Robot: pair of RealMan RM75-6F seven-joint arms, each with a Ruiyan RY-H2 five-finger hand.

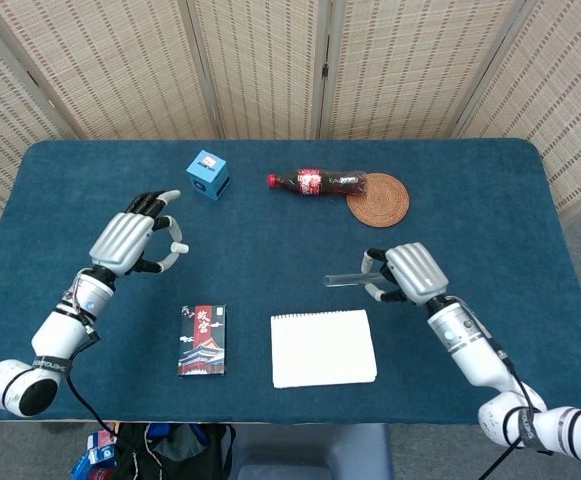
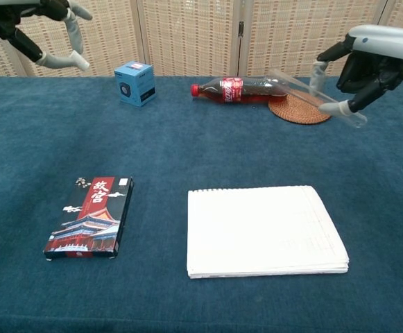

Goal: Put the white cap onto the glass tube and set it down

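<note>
While my right hand (image 1: 410, 272) pinched the glass tube (image 1: 348, 279), its long axis pointed toward nine o'clock, open end facing my left hand (image 1: 130, 242). That hand pinched the white cap (image 1: 179, 248), well apart from the tube.

Right hand (image 2: 367, 66) grips glass tube (image 2: 312, 96) in front of coaster (image 2: 299, 109); left hand (image 2: 31, 21) raised, fingers (image 2: 73, 35) curled.

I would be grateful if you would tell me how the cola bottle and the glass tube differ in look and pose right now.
The cola bottle lies on the table, its base on the woven coaster; the glass tube is held above the table by the right hand. The bottle holds dark liquid and has a red cap and label; the tube is clear and unlabelled. Both are slender; the bottle lies level, the tube is tilted.
</note>
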